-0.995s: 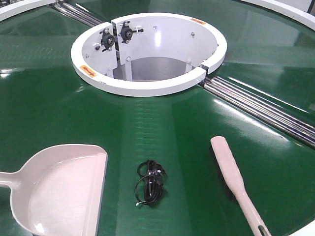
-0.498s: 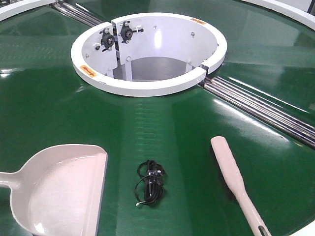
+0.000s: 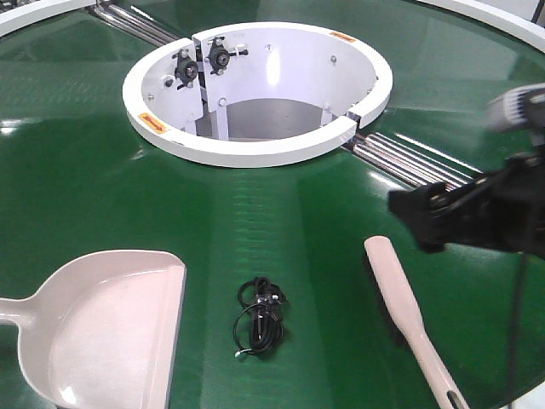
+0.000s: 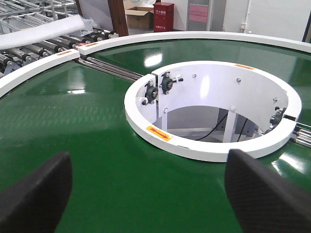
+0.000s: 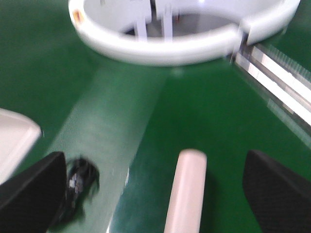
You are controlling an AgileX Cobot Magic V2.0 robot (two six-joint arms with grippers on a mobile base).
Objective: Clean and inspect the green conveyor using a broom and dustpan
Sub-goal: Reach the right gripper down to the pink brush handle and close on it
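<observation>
The green conveyor (image 3: 102,170) fills the front view, with its white ring hub (image 3: 255,153) at the far middle. The dustpan (image 3: 111,332) lies at the near left, its mouth facing right. The broom (image 3: 404,311) lies at the near right, handle toward the front edge. My right gripper (image 3: 417,220) hangs blurred above the broom's far tip. In the right wrist view it is open (image 5: 153,170), the broom (image 5: 187,189) lying between its fingers below. My left gripper (image 4: 148,170) is open over bare belt and holds nothing; the front view does not show it.
A black coiled cable (image 3: 260,315) lies on the belt between dustpan and broom, and it shows beside my right gripper's left finger (image 5: 80,182). Chrome roller strips (image 3: 460,183) run from the hub to the right. The hub's hole (image 4: 204,116) is open, with brackets inside.
My right gripper has come into the front view from the right and now hangs over the broom's far end. Dustpan, broom and cable have not moved.
</observation>
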